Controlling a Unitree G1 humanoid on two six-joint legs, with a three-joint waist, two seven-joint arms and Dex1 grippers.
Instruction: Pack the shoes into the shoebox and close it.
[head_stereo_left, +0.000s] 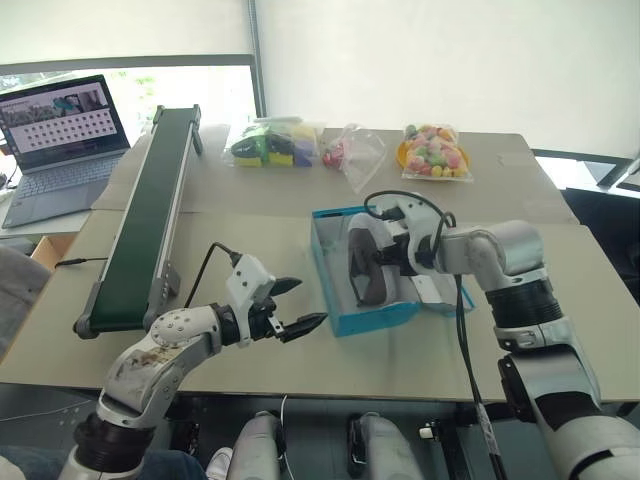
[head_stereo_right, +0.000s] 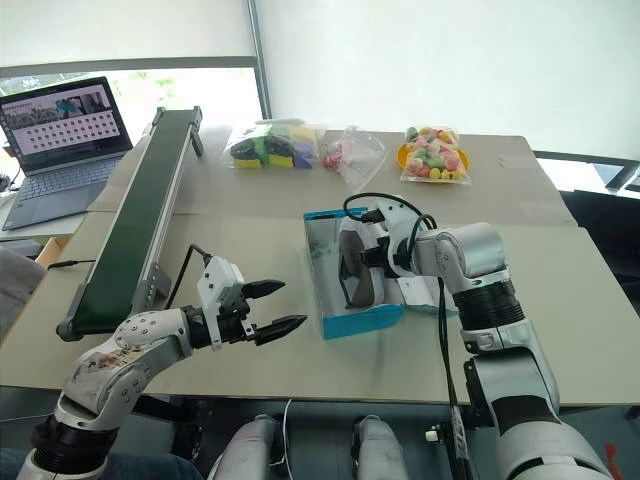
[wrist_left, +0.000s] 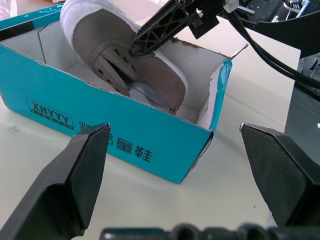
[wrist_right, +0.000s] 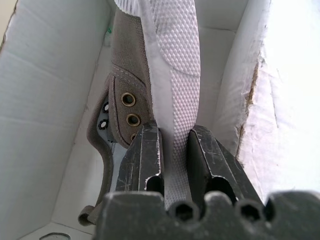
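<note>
Right gripper (wrist_right: 174, 150) pinches a grey canvas shoe (head_stereo_left: 367, 265) by its sole inside the turquoise cardboard shoebox (head_stereo_left: 375, 318) — left gripper (head_stereo_left: 296, 304) gapes wide, empty.

Both head views look forward and down from above the near edge of the table (head_stereo_left: 300, 215), sharing the whole tabletop, the shoebox (head_stereo_left: 375, 318) at centre. The left wrist view sits low and close outside the shoebox's turquoise wall, facing right. The right wrist view peers very near into its white interior.
</note>
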